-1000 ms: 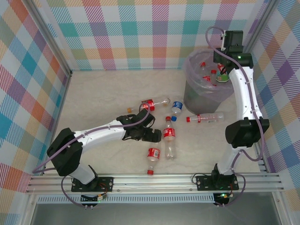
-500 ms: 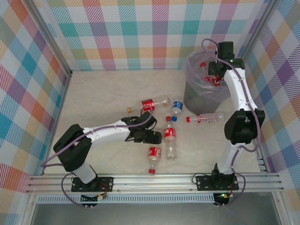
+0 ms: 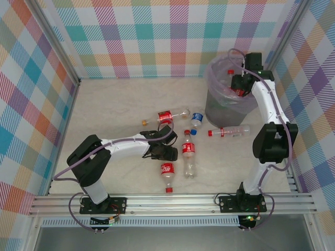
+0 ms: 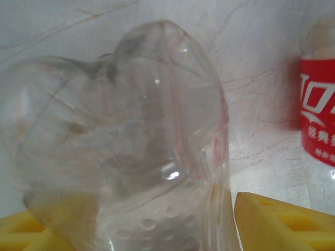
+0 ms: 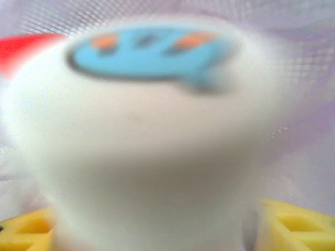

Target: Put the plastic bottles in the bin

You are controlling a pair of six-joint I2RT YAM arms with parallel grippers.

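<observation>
Bin point(image 3: 222, 112) stands at the upper right of the overhead view: a grey tub lined with a lilac bag point(image 3: 212, 70). A red-capped bottle point(image 3: 230, 74) lies inside it. The right claw point(image 3: 239, 86) hangs over the bin mouth. In the right wrist view its yellow fingers point(image 5: 293, 227) stand apart at the lower corners of the frame. A blurred white object point(image 5: 146, 157) with a blue mark sits between them. A narrow gap shows beside the finger at lower right. Whether the fingers press the object cannot be told, nor what the object is.

The left claw point(image 3: 167, 153) lies low over the table point(image 3: 115, 104) at centre frame, at the base of a short bottle point(image 3: 167, 175) whose red cap points to the bottom edge. In the left wrist view its yellow fingers point(image 4: 282, 222) stand apart, with the clear, dented base of the short bottle point(image 4: 131, 146) between them. The bottle wall comes almost to the finger at lower right. A firm clamp cannot be confirmed.

Other bottles on the table:
- a tall bottle point(image 3: 189, 157), just right of the left claw;
- a red-labelled bottle point(image 3: 168, 115), above the claw;
- a blue-capped bottle point(image 3: 197, 120), near centre;
- a clear bottle point(image 3: 230, 131), lying on its side just below the bin.
</observation>
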